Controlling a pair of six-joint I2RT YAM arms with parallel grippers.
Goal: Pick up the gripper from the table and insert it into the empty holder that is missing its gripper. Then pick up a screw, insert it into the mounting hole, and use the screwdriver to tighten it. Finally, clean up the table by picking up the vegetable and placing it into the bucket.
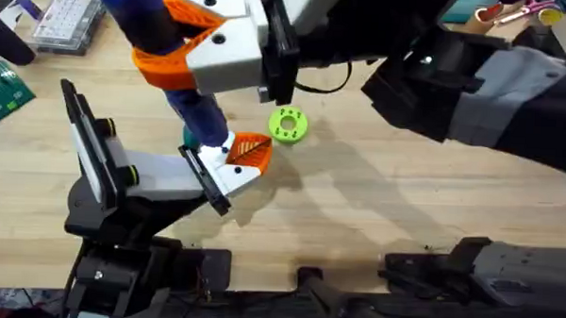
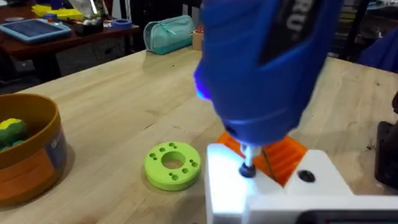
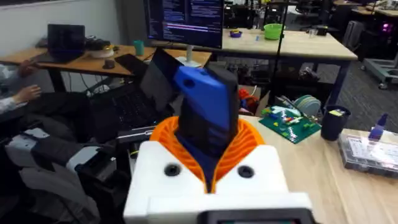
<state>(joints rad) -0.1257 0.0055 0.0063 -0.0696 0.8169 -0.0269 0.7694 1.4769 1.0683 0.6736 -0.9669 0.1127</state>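
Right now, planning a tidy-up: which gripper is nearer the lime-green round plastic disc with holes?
Left. Left gripper sits low just beside the lime-green round disc; right gripper is raised above, fingers clamping the fat blue cylindrical screwdriver.

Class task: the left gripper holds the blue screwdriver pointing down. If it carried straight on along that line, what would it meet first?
Probably the screw head seated in the white holder, right beside the orange gripper; the bit looks already on it, though depth is unclear.

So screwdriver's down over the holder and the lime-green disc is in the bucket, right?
No. The lime-green disc lies on the table, outside the bucket, as the left wrist view shows. The screwdriver is down over the holder.
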